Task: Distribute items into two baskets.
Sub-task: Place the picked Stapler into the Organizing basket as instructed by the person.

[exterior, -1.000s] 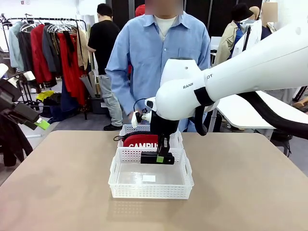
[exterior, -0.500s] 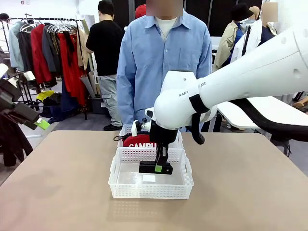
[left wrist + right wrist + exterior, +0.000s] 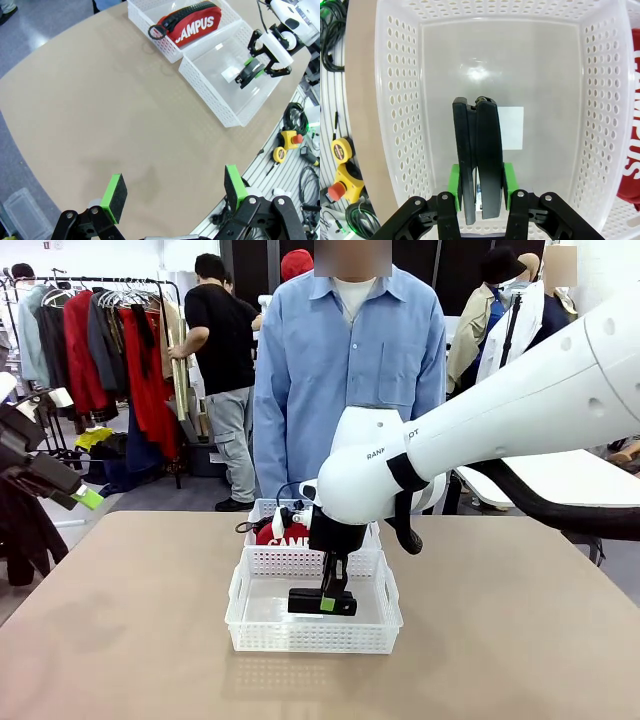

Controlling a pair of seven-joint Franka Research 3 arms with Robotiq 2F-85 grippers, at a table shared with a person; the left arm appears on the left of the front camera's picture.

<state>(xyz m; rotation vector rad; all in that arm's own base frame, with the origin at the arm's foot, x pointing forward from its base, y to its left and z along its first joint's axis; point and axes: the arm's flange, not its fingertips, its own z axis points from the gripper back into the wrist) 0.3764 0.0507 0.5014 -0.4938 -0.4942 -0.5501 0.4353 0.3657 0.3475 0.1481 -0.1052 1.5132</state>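
Observation:
Two white lattice baskets stand end to end at the table's middle. The far basket (image 3: 262, 512) holds the red "CAMPUS" pouch (image 3: 285, 536), also seen from the left wrist (image 3: 192, 22). My right gripper (image 3: 328, 602) is shut on the black stapler (image 3: 310, 601) low inside the near basket (image 3: 313, 638). Whether the stapler touches the floor I cannot tell. In the right wrist view the green pads clamp the stapler (image 3: 476, 150) over the basket's floor, with the right gripper (image 3: 479, 192) inside the perforated wall (image 3: 400, 100). My left gripper (image 3: 174, 192) stands open over bare table, away at the left (image 3: 80, 495).
A person in a blue shirt (image 3: 345, 380) stands at the far side behind the baskets. A white label (image 3: 512, 127) lies on the near basket's floor. A yellow tape measure (image 3: 342, 150), a red stop button (image 3: 337, 190) and cables lie beyond the table's edge.
My right gripper has come down and a little toward the near side with the stapler, from above the near basket's rim to low inside it. The left arm has not moved.

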